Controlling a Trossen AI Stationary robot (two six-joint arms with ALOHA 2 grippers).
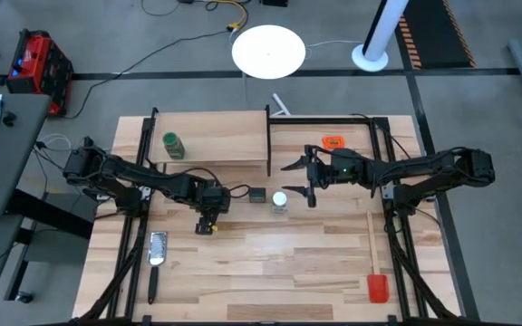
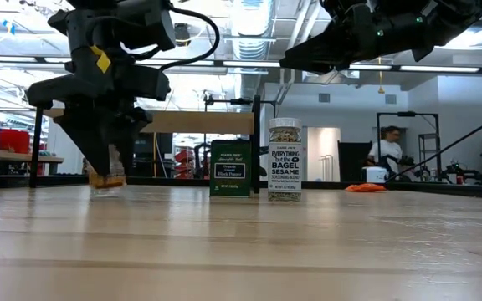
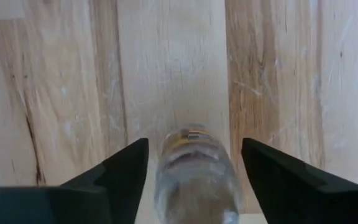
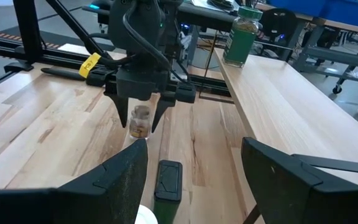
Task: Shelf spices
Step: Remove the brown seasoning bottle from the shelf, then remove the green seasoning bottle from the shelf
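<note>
On table — brownish jar (image 3: 194, 171) between left pincer (image 3: 194, 165) fingers | gaps visible

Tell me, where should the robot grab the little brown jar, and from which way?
Best around its round sides, coming straight down from above. The brownish jar stands upright on the table, and the left end effector already hangs over it with one finger on each side, open with gaps showing. Squeezing the curved middle looks steadier than pinching the narrow top.

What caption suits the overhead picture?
Left pincer straddles a brownish jar; the green-lidded jar stands on the shelf.
</note>
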